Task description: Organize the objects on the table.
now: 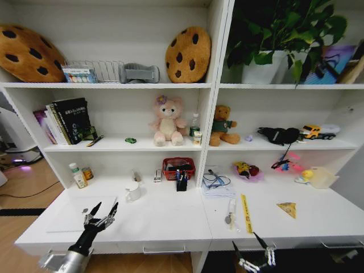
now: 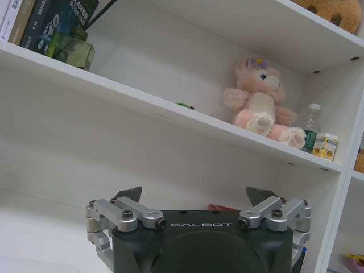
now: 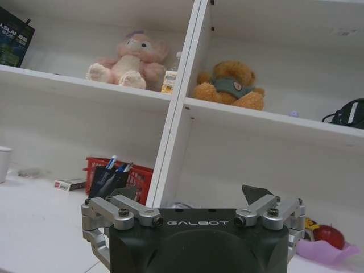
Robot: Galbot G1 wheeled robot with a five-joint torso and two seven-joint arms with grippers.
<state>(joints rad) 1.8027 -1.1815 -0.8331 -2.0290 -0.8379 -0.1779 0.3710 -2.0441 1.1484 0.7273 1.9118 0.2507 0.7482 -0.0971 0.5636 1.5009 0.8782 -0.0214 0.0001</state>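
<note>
Both grippers hang empty with jaws apart, left gripper (image 1: 101, 214) at lower left over the table (image 1: 170, 219), right gripper (image 1: 253, 250) at the bottom edge, so reaching toward the yellow wedge (image 1: 288, 209) at lower right could sweep the ruler (image 1: 245, 212) off.

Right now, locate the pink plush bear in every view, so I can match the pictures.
Head view: pink plush bear sits on the middle shelf, left of the white divider.
Left wrist view: bear on the shelf, beside a small bottle.
Right wrist view: bear on the shelf, left of the divider.
Shared landmark: that bottle beside it.
</note>
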